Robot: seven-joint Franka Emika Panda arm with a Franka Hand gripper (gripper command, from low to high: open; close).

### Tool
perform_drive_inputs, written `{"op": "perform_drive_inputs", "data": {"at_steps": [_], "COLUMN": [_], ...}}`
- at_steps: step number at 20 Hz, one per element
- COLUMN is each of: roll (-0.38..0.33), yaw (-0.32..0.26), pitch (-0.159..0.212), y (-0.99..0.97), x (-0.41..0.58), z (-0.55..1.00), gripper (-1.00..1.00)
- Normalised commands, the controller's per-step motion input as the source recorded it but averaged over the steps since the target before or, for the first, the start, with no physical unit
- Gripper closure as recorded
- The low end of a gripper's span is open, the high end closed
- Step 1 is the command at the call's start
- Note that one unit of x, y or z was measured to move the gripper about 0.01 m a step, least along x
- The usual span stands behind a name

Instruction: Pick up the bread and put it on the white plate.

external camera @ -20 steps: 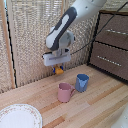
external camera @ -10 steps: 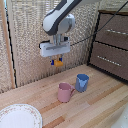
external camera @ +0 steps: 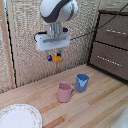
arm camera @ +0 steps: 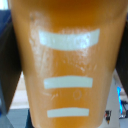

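Three pale bars on orange toast (arm camera: 70, 65), no readable writing, end effector (external camera: 55, 57) gripping

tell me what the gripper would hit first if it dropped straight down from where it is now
Probably bare wooden table, behind the pink mug. The gripper points down, holding the toast high up. Depth is unclear, so the mug might be near that line.

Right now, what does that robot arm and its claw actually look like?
The arm is glossy white and rounded, with a dark band at its joint. It ends in the clamp: a boxy white body with two short dark blue fingers. A black cable loops away from its side.
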Motion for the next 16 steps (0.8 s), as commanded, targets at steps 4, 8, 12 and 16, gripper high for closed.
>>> {"op": "perform_drive_inputs", "data": {"at_steps": [4,8,12,16], "roll": [0.000,0.000,0.000,-0.003], "yaw": [0.000,0.000,0.000,0.000], "pitch": [0.000,0.002,0.004,0.000], "y": [0.92,0.98,0.99,1.00], "x": [-0.303,-0.160,-0.111,-0.053], "z": [0.11,0.00,-0.02,-0.15], "gripper": [1.00,1.00,1.00,1.00]}}
